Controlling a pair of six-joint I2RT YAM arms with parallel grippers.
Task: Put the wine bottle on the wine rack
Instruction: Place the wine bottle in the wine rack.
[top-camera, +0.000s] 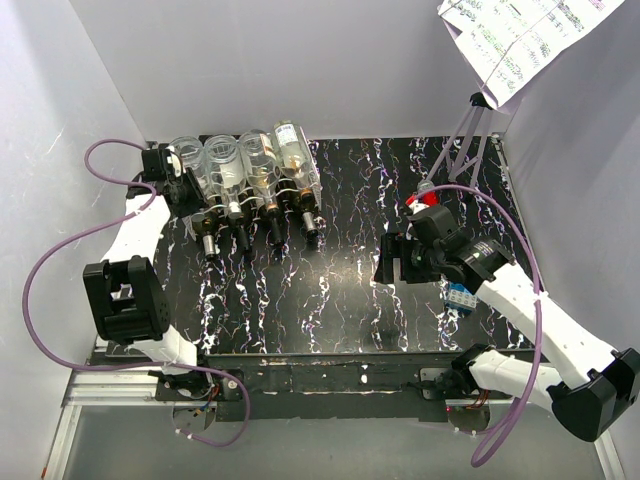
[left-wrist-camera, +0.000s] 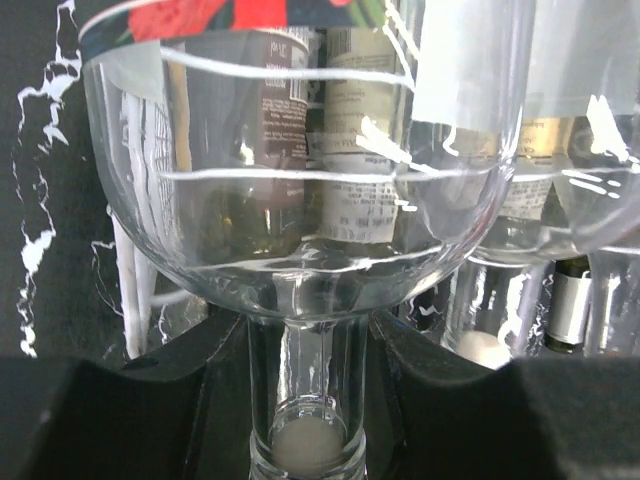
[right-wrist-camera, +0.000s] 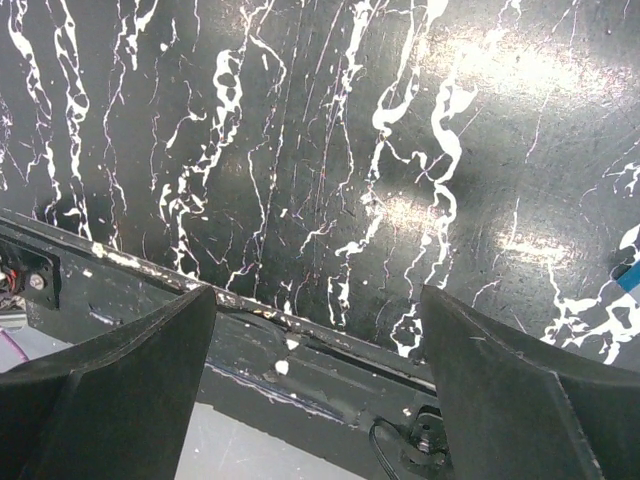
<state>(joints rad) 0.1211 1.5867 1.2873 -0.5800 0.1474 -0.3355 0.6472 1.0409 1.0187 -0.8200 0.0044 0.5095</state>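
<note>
Up front, the right fingers (right-wrist-camera: 318, 362) are spread wide over the worktop's (top-camera: 340, 300) near edge, nothing between them. Back left, the left fingers (left-wrist-camera: 305, 350) pinch the leftmost bottle's (left-wrist-camera: 300, 200) clear neck. Several wine bottles (top-camera: 250, 165) lie in the wine rack (top-camera: 262, 190), necks nearest.

Overhead: wine rack (top-camera: 312, 186) wires largely covered by the bottles (top-camera: 255, 160) lying in it. Left gripper (top-camera: 168, 172) fingertips concealed at its left end. Paper sheet (top-camera: 510, 40) cropped by the top edge, print too small to read.

Left wrist: labels seen through the clear bottle (left-wrist-camera: 300, 180) distorted, illegible. Contact between the fingers and its neck cannot be determined.

Right wrist: right gripper (right-wrist-camera: 317, 300) finger bases cropped below
</note>
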